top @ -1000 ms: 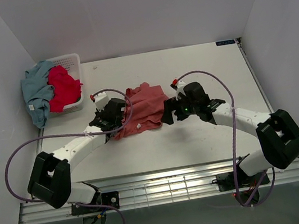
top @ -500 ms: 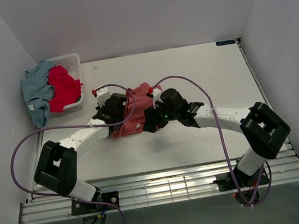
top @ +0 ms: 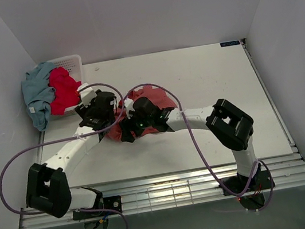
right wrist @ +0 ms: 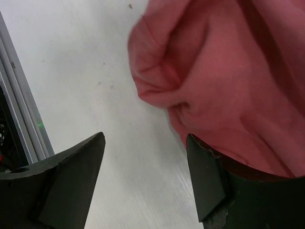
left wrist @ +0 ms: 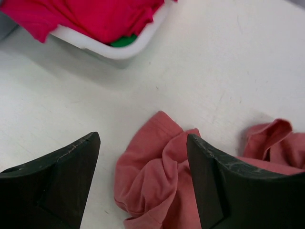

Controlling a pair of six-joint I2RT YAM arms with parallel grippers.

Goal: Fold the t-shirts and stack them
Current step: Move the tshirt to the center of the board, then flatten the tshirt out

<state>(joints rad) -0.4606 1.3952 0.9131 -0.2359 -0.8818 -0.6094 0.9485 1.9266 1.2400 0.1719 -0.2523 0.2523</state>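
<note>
The dusty salmon-red t-shirt lies crumpled mid-table. In the left wrist view a bunched fold of the salmon t-shirt lies on the table under the wide gap of my left gripper, which is open and holds nothing. My right gripper is open too, over bare table; the salmon t-shirt lies beyond its right finger. From above, the left gripper is at the shirt's left edge and the right gripper at its near-left corner. The crimson t-shirt and the grey-blue t-shirt hang over the basket.
A white lattice basket stands at the back left corner; its rim shows close ahead in the left wrist view, with something green inside. The table's metal rail runs along the near edge. White walls close in on three sides.
My left gripper has opened and drawn back-left toward the basket. The right arm has swung left across the salmon t-shirt, which lies about where it was.
</note>
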